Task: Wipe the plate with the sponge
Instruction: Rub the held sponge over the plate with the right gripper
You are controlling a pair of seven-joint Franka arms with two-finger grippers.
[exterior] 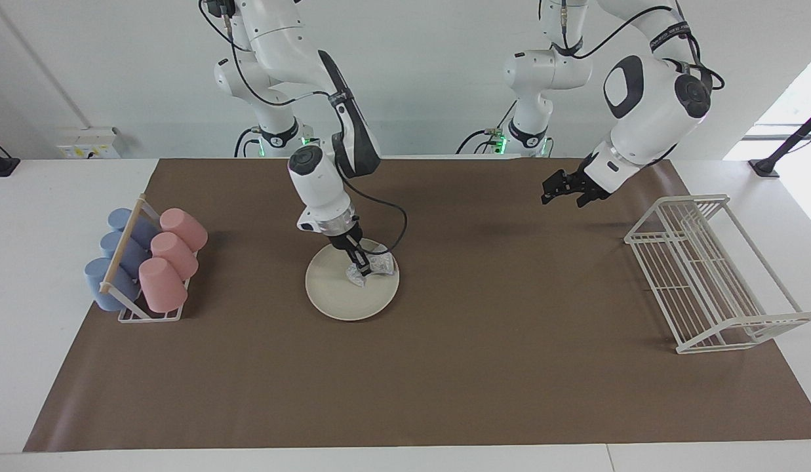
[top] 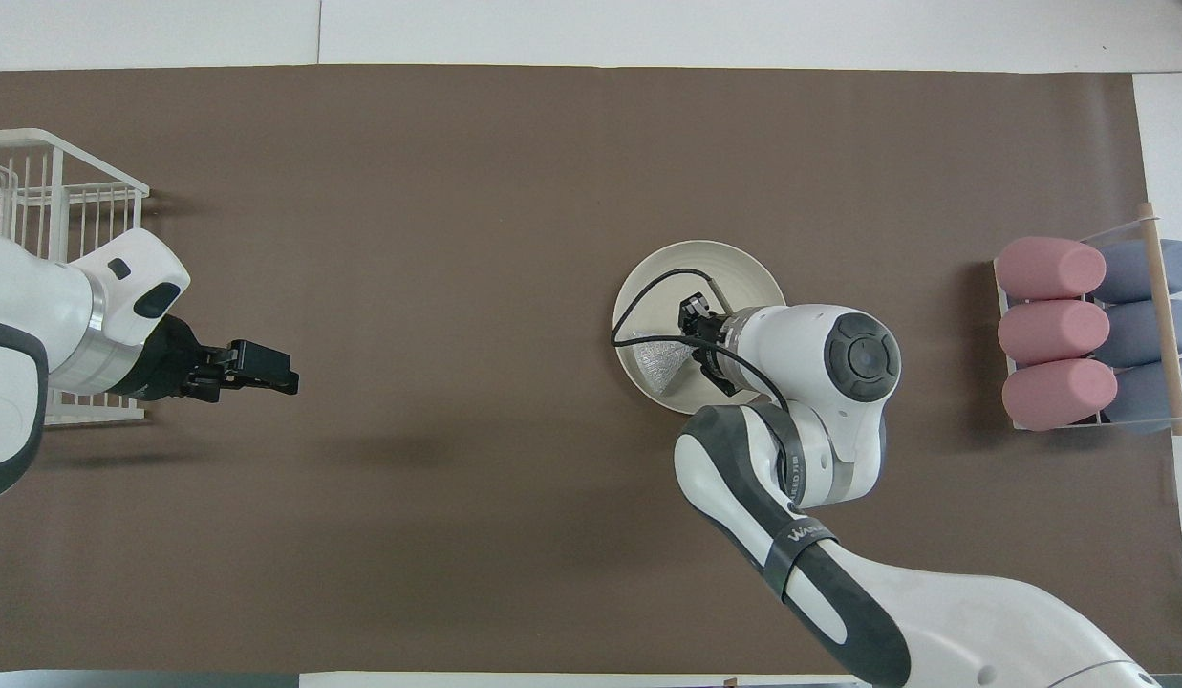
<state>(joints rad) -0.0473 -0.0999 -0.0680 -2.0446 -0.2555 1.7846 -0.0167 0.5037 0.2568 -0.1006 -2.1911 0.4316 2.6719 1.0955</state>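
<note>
Bright, even light with soft shadows; window glare at one edge.

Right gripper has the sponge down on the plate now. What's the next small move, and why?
Probably sweep back across the plate toward the cup rack's end. The right gripper, shut on the sponge, sits near the middle, the sponge reaching toward the rim at the left arm's side, so most of the plate lies bare beside it. The left gripper waits open over the mat.

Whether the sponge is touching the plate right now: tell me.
Touching. In the facing view the right gripper is shut on the sponge and presses it onto the plate, with no gap or shadow showing under it; the overhead view agrees.
</note>
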